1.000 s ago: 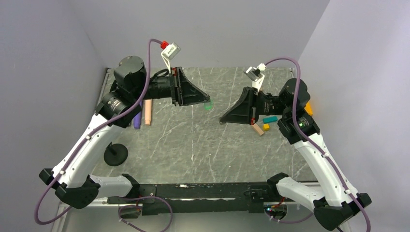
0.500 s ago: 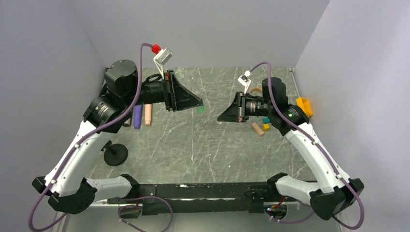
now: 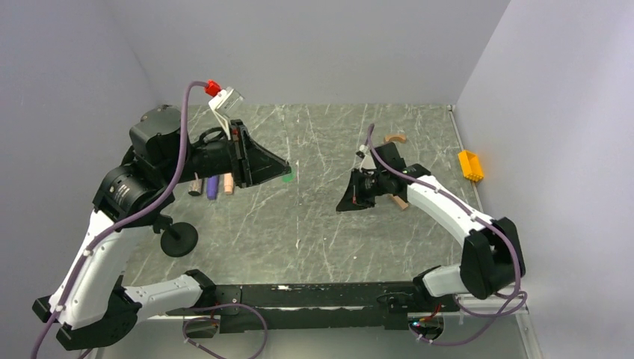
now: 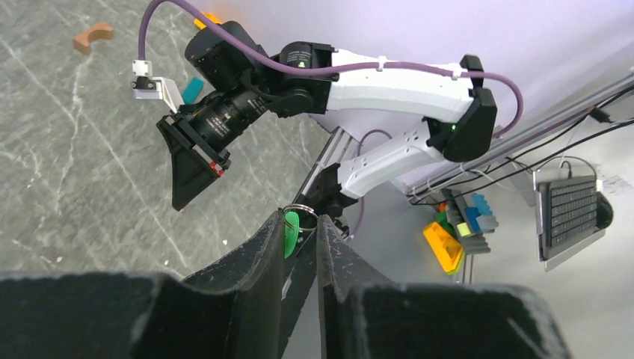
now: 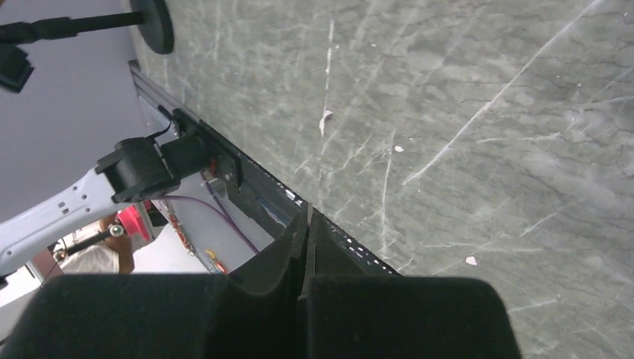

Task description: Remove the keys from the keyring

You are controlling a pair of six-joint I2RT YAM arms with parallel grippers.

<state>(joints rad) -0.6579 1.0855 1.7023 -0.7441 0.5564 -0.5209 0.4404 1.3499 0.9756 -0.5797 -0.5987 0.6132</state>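
Observation:
My left gripper (image 3: 288, 175) is held above the table's left middle. It is shut on the keyring (image 4: 300, 212), a thin silvery loop across its fingertips. The keys show as one small green tag (image 4: 291, 232) pressed against the left finger; the tag also shows in the top view (image 3: 286, 179). My right gripper (image 3: 341, 207) is apart from it, to the right and low over the table, with its jaws shut. In the right wrist view (image 5: 307, 215) a thin pale sliver sits between its tips; I cannot tell what it is.
The marbled grey table (image 3: 314, 239) carries a black round stand base (image 3: 179, 239), a purple block (image 3: 212, 187) and a pink block (image 3: 228, 183) at the left. A tan arch block (image 3: 394, 139), a tan block (image 3: 401, 202) and an orange bin (image 3: 469, 164) lie at the right.
My left gripper has drawn back to the left and nearer with the green tag. My right gripper has swung away, down and nearer, widening the gap between the two.

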